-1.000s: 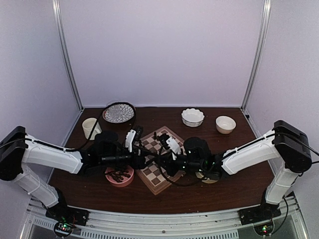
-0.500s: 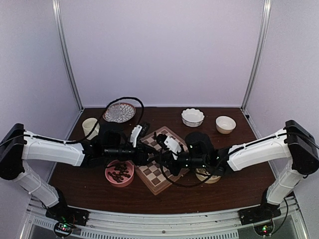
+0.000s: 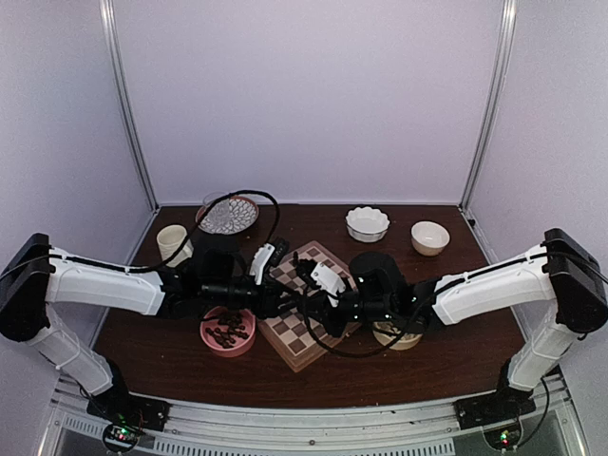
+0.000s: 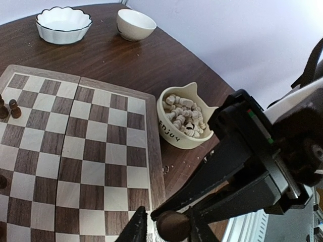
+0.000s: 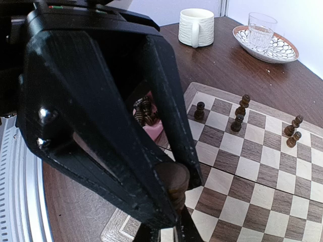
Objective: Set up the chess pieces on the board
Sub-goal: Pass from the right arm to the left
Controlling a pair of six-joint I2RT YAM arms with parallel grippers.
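One chess piece (image 4: 172, 226) inside left gripper (image 4: 166, 230), at right gripper's (image 5: 164, 230) tips

The left arm (image 3: 104, 283) stretched further across, carrying the left gripper (image 4: 168, 233) rightward and a little away from the bases, over the board (image 3: 302, 353). The right arm (image 3: 484, 285) flattened out, its elbow swinging outward, and the right gripper (image 5: 165, 233) shifted slightly left to meet it. The left gripper's jaws narrowed, coming in on either side of the dark chess piece (image 4: 173, 226) pinched in the right gripper. The black cable (image 3: 249, 193) looped higher, above the patterned plate (image 3: 226, 217)
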